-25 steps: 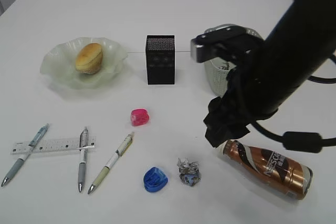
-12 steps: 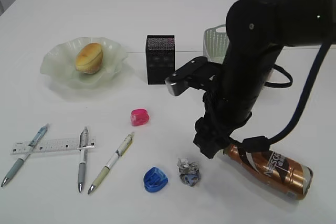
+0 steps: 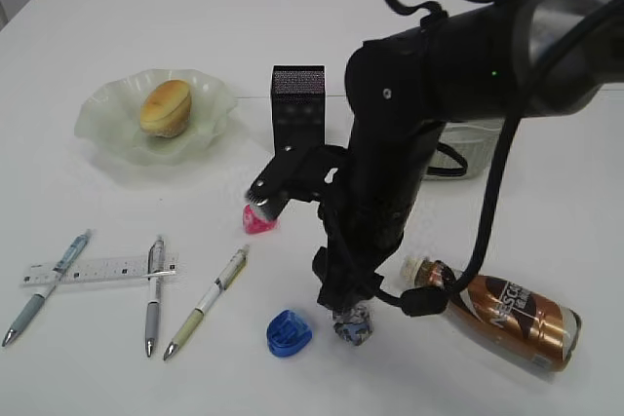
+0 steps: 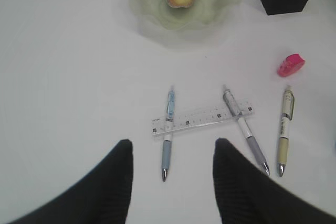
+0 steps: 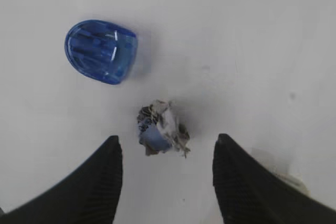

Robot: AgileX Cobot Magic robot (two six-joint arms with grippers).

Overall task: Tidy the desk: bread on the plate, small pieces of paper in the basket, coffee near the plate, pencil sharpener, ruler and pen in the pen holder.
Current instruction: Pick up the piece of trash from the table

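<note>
One small piece of paper (image 5: 161, 128), a crumpled wad, lies on the white desk (image 3: 117, 7) right under my right gripper (image 5: 167, 139), which hangs open over it with the wad just ahead of its fingertips; the exterior view shows this wad (image 3: 353, 324) below the gripper (image 3: 341, 301). A blue pencil sharpener (image 3: 289, 332) sits to its left, a pink one (image 3: 256, 222) farther back. The bread (image 3: 166, 107) rests on the plate (image 3: 97, 129). Ruler (image 3: 97, 269) and three pens (image 3: 207, 304) lie front left. The coffee (image 3: 507, 319) lies on its side. My left gripper (image 4: 173, 142) is open above the pens.
The black pen holder (image 3: 297, 109) stands mid-desk. The basket (image 3: 478, 148) is mostly hidden behind my right arm, which crosses the middle. In the left wrist view the ruler (image 4: 202, 119) lies across two pens, with the pink sharpener (image 4: 290, 65) to the right.
My right arm has swung left from near the coffee's cap and come down to hang over the paper wad. Nothing on the desk has moved.
</note>
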